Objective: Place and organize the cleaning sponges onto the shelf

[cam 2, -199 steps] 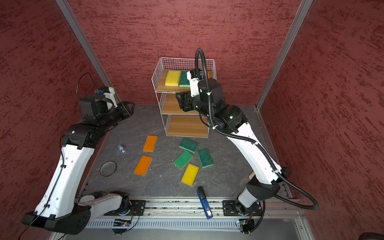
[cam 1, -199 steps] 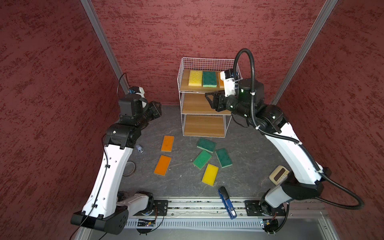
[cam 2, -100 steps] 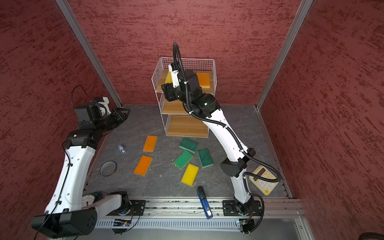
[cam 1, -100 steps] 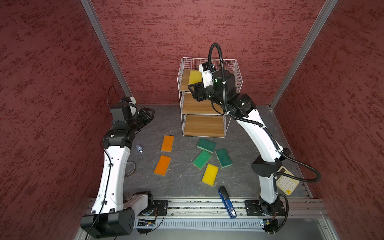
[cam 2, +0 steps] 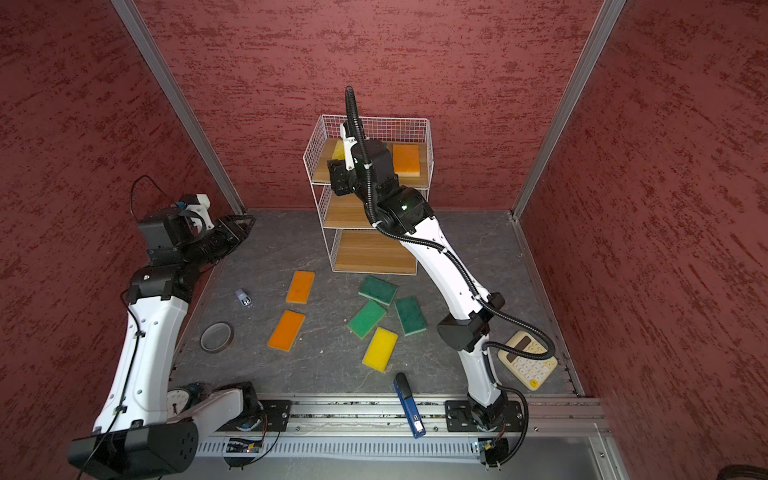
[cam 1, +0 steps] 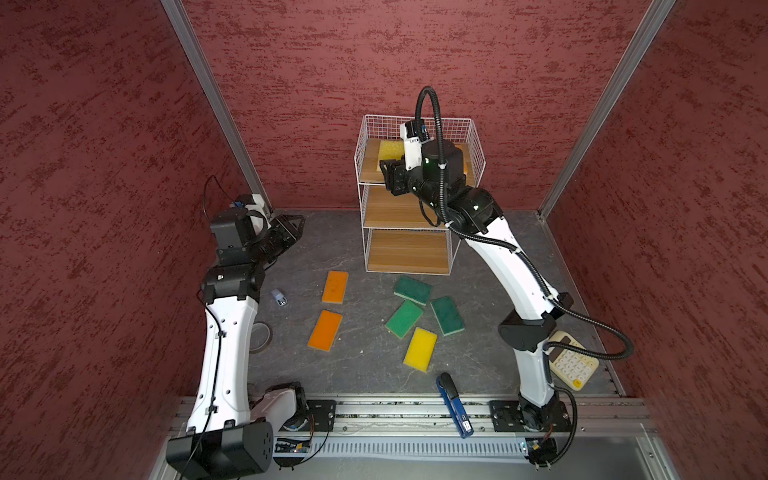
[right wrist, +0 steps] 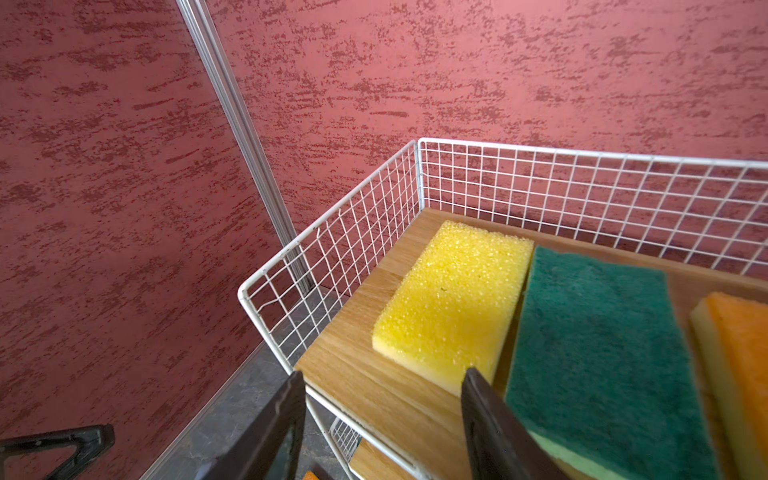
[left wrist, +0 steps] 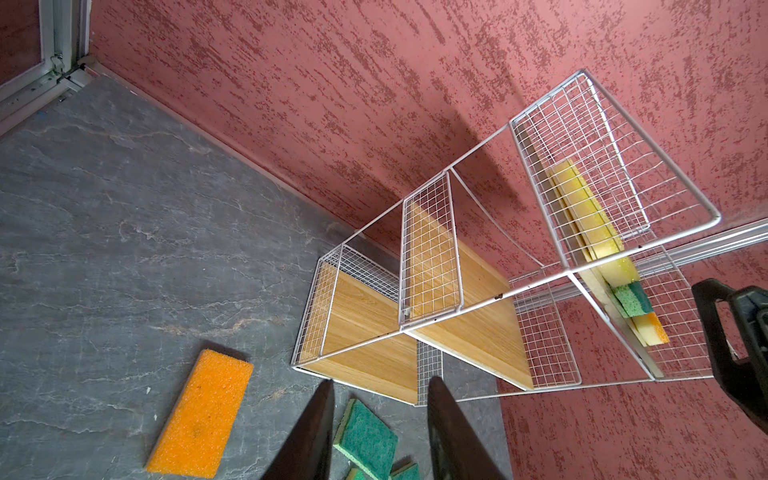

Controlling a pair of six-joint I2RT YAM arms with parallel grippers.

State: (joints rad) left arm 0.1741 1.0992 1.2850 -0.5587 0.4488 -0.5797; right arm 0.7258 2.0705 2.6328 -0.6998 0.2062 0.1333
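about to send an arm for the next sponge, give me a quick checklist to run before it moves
1. The right gripper is open and empty: ok.
2. The left gripper is open and empty: ok.
3. The top yellow sponge, top green sponge and top orange sponge lie flat on the shelf: ok.
4. The middle board and bottom board are bare: ok.
5. All sponges shelved: not ok; two orange floor sponges, three green floor sponges, one yellow floor sponge.

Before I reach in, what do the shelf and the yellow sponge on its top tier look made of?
The shelf: thin white wire grid, probably painted metal, smooth. Its boards: light brown with grain lines, wood or wood-look laminate, matte. The yellow sponge: open-cell foam, coarse pitted surface.
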